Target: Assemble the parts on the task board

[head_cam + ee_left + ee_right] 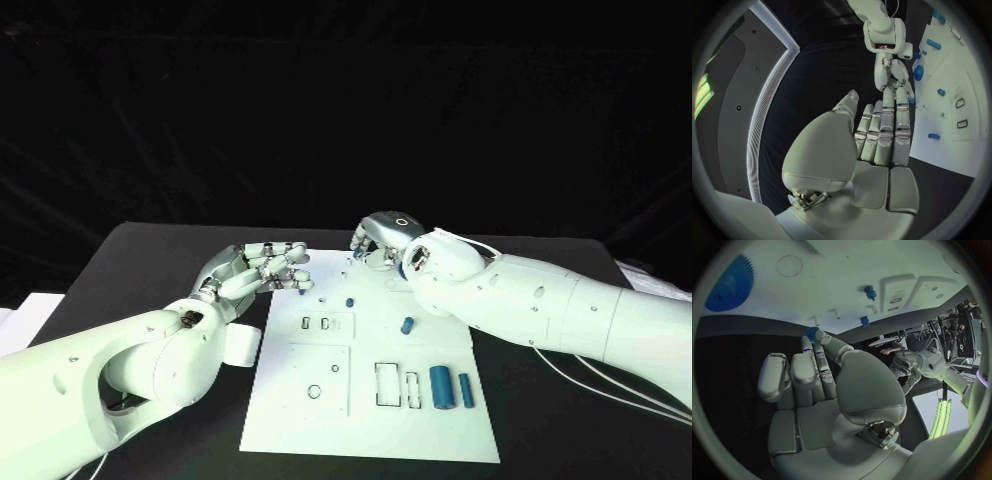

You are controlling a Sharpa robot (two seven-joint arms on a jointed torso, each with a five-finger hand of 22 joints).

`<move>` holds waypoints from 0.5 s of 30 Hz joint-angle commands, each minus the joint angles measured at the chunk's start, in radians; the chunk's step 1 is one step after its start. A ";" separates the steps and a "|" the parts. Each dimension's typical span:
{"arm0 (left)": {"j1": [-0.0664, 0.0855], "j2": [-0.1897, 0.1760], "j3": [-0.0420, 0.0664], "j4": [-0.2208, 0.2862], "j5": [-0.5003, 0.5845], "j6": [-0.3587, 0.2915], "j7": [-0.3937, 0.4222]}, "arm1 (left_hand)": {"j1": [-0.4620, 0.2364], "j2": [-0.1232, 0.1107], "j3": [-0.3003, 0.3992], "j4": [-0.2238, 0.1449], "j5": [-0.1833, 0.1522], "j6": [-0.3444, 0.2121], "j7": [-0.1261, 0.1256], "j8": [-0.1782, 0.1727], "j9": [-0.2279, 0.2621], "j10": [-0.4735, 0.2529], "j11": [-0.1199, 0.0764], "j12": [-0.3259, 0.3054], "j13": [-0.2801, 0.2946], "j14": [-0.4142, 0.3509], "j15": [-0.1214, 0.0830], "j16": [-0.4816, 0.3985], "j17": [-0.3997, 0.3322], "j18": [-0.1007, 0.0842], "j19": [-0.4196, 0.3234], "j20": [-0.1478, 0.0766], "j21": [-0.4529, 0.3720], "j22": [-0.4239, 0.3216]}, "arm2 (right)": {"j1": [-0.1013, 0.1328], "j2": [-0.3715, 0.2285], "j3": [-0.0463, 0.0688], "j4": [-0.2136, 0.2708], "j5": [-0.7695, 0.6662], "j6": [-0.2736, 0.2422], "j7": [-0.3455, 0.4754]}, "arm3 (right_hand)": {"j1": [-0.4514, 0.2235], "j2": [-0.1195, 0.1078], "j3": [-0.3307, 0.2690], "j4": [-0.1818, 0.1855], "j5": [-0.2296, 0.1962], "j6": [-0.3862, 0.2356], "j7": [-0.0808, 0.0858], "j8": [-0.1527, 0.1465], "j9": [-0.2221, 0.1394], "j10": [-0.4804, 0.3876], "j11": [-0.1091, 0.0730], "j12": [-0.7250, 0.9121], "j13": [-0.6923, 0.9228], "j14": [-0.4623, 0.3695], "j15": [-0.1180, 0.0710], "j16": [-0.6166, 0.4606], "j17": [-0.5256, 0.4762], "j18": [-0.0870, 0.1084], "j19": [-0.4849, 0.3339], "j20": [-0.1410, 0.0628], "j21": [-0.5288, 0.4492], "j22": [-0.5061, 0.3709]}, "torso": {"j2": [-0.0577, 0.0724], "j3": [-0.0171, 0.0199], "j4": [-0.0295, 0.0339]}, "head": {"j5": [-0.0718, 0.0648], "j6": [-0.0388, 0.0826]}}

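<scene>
Left hand (264, 270) nearest the camera, hovering at the task board's (296, 415) far-left corner; fingers straight, slightly apart, nothing in them, palm empty in its own wrist view (879, 137). Right hand (387, 243) just across from it, over the board's far edge, fingers curled downward. In the right wrist view (814, 375) its fingertips pinch a small blue part (811, 332), held against the board edge.

White board lies on the black tabletop (144, 260), below and between both hands. Loose parts on it, all blue:
- small peg (349, 301), just toward the robot from the left hand's fingertips
- short cylinder (408, 324), beside the right forearm
- two larger cylinders (441, 387) and (466, 389), side by side, well toward the robot from the right hand, next to rectangular slots (388, 384)

Right wrist view also shows a blue toothed gear (729, 282) on the board beyond the fingers.
</scene>
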 commanded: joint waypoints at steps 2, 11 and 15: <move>0.003 0.002 0.001 0.004 0.003 0.016 0.003 | -0.003 0.003 -0.001 -0.007 -0.003 -0.006 0.003 -0.006 -0.001 -0.007 0.003 -0.004 0.001 0.002 0.002 -0.004 0.001 0.015 0.007 0.001 0.001 0.002 | 0.000 0.014 0.000 -0.016 0.003 0.004 0.001 | 0.009 -0.003 0.013 -0.005 0.003 -0.006 0.003 -0.004 -0.002 -0.001 -0.009 0.003 0.002 0.014 0.007 0.006 -0.001 -0.017 0.000 0.004 0.007 0.002 | 0.000 0.0000 0.0008 | 0.001 -0.003; 0.005 0.003 0.001 0.005 0.003 0.017 0.003 | -0.003 0.003 -0.001 -0.007 -0.003 -0.006 0.003 -0.006 -0.001 -0.007 0.003 -0.004 0.001 0.002 0.002 -0.004 0.001 0.015 0.007 0.001 0.001 0.002 | 0.000 0.038 0.000 -0.037 0.010 0.026 0.012 | 0.008 -0.004 0.014 -0.005 0.003 -0.007 0.003 -0.005 -0.002 -0.001 -0.009 0.003 0.001 0.014 0.007 0.007 -0.001 -0.017 -0.001 0.005 0.007 0.002 | 0.001 -0.0011 0.0019 | 0.000 -0.006; 0.005 0.004 0.001 0.005 0.003 0.017 0.002 | -0.003 0.003 -0.001 -0.007 -0.004 -0.006 0.003 -0.006 -0.001 -0.008 0.003 -0.004 0.001 0.002 0.002 -0.005 0.002 0.015 0.007 0.001 0.001 0.001 | -0.001 0.047 -0.001 -0.049 0.015 0.033 0.013 | 0.006 -0.005 0.016 -0.003 0.002 -0.007 0.003 -0.004 -0.002 -0.002 -0.008 0.003 0.001 0.014 0.008 0.008 0.001 -0.018 -0.001 0.005 0.008 0.003 | 0.001 -0.0014 0.0019 | 0.002 -0.007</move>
